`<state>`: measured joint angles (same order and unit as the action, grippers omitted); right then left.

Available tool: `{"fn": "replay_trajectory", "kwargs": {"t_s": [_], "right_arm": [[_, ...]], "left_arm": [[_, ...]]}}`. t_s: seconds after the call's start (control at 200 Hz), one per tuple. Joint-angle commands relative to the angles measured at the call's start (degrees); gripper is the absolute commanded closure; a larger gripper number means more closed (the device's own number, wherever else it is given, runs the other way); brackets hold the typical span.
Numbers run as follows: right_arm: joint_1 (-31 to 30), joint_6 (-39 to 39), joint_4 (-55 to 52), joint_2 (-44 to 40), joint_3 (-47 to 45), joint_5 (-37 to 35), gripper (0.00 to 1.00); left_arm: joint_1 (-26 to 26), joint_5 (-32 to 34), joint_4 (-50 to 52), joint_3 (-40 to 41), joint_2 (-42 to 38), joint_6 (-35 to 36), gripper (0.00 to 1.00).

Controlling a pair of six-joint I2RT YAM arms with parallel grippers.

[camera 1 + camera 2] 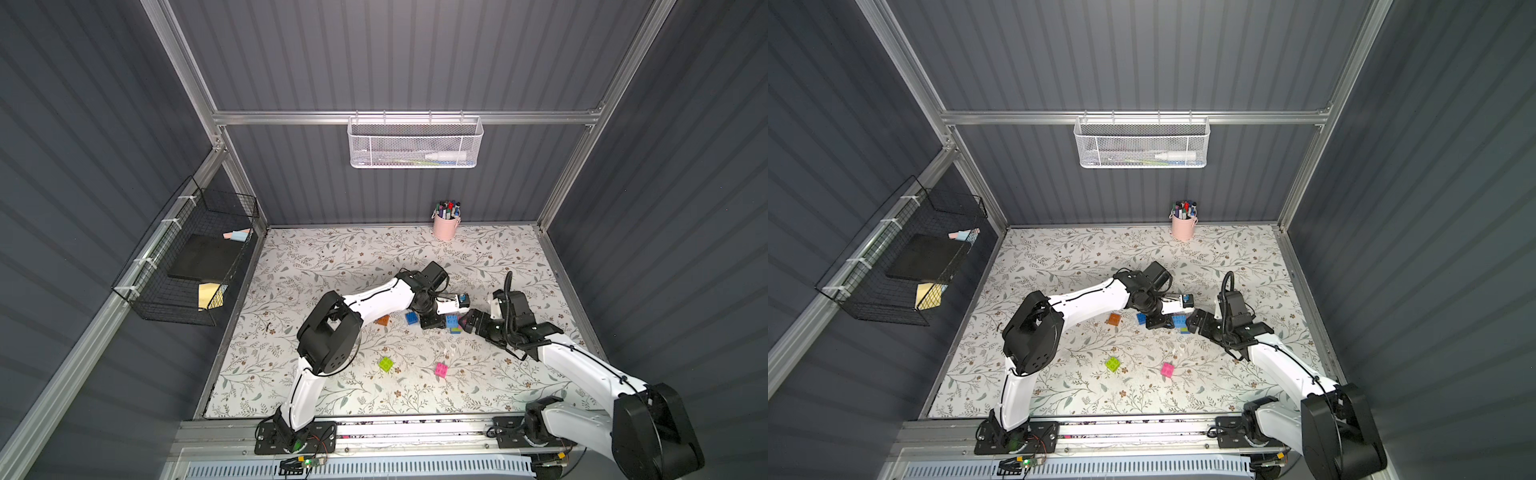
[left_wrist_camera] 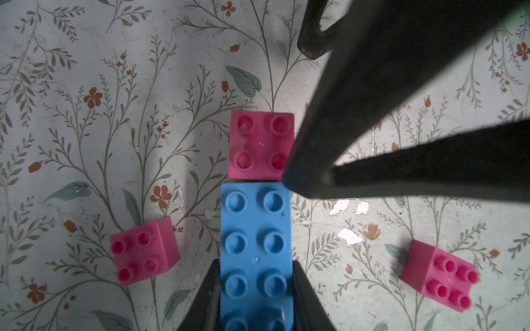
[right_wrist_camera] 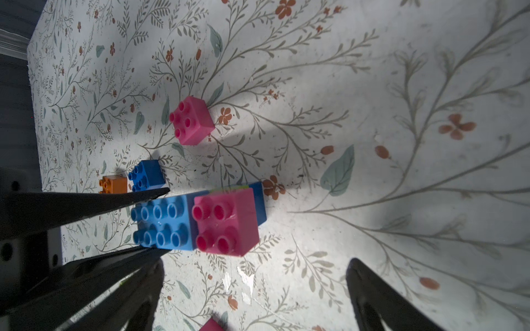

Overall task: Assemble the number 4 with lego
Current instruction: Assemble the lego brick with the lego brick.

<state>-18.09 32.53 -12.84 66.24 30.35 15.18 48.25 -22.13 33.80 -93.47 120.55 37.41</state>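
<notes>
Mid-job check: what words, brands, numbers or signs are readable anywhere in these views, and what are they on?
No text can be read in any view.
marker pens in the pink cup: any print is too small to read.
bottle in the white mesh basket: blurred, no legible label.
light-blue brick and the pink brick at its end: the studs show no lettering in the left wrist view.

- Dim, diffuse light is filling both top views — the grey walls (image 1: 83, 166) are reading dark, the floral mat (image 1: 332, 257) paler.
- Wide-angle perspective is slanting the frame rails (image 1: 399, 117) near the edges.
- In the wrist views soft shadows are pooling on the mat (image 3: 315, 86) — its nearest stretch is blurring.
</notes>
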Motion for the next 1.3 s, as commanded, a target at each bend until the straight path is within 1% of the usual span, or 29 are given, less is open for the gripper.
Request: {"fn": "replay_trajectory", "kwargs": {"t_s": [0.0, 0.225, 0.555, 0.78, 0.935, 1.296], "right_arm": [[0.1, -1.4, 0.7, 1.3, 0.0, 1.4, 0.01], [0.2, -1.5, 1.7, 2.8, -0.1, 1.2, 0.01], [0.2, -2.0, 4.1, 0.4, -0.9, 1.1, 0.01], [0.2, -2.6, 4.3, 1.9, -0.3, 2.4, 0.01], [0.2, -2.6, 4.6, 2.2, -0.2, 2.4, 0.01], [0.2, -2.8, 5.3, 2.9, 0.2, 2.4, 0.01]], "left_arm": [[-0.3, 0.7, 2.3, -1.4, 1.1, 0.8, 0.97], [-0.3, 0.9, 3.3, -2.3, 1.6, 1.7, 0.97], [-0.3, 1.9, 4.3, -2.8, 1.8, 3.1, 0.98], [-0.3, 1.0, 3.9, -2.8, 1.0, 1.8, 0.97], [-0.3, 0.4, 3.0, -2.5, 0.1, -0.4, 0.97], [-0.3, 1.3, 0.5, -1.0, -2.2, -3.6, 0.97]]}}
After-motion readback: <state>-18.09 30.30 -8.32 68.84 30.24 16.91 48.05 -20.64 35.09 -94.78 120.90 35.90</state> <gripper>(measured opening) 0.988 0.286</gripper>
